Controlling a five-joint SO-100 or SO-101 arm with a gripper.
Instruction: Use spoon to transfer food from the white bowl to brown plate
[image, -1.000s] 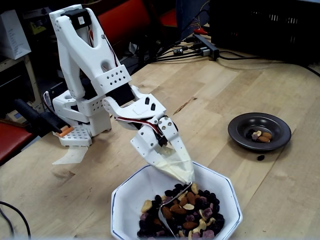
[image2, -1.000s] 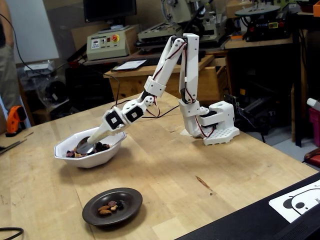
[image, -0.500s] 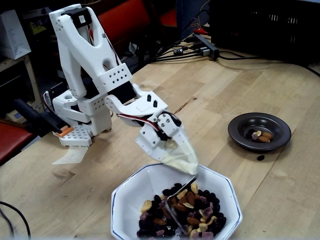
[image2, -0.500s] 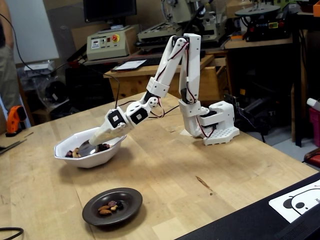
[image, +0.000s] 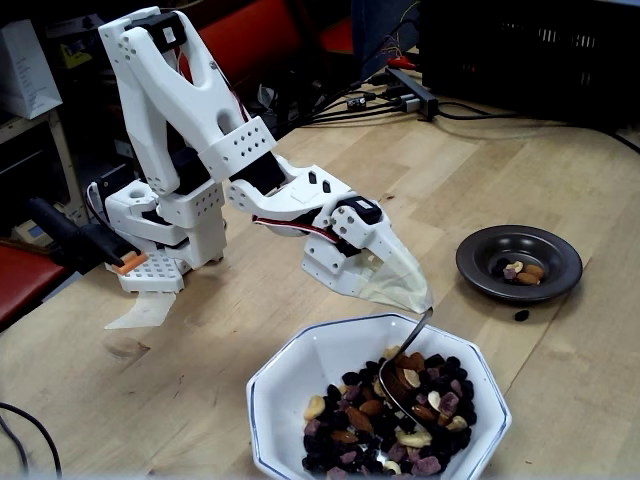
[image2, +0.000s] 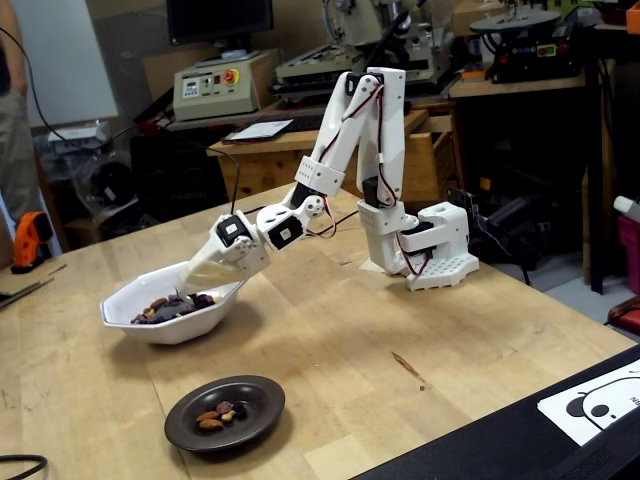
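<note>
In both fixed views the white bowl (image: 290, 370) (image2: 190, 322) holds the food (image: 400, 420) (image2: 165, 305), a mix of dark fruit and nuts. The spoon (image: 408, 350) slants down into the food on the bowl's right side, its oval end sunk among the pieces. My gripper (image: 421, 300) (image2: 198, 280), a whitish wedge, is shut on the handle's top end just above the bowl's far rim. The brown plate (image: 480, 262) (image2: 255, 400) sits apart from the bowl with a few nuts in its centre.
One dark fruit piece (image: 521, 315) lies on the wood beside the plate. The arm's white base (image: 165, 235) (image2: 430, 250) stands at the table's edge. Cables and a power strip (image: 405, 95) run along the back. A printed sheet (image2: 600, 400) lies at the near corner.
The gripper has lifted and swung towards the plate side with the spoon. The bowl has slid the same way across the table, and the spoon now sits shallower in the food.
</note>
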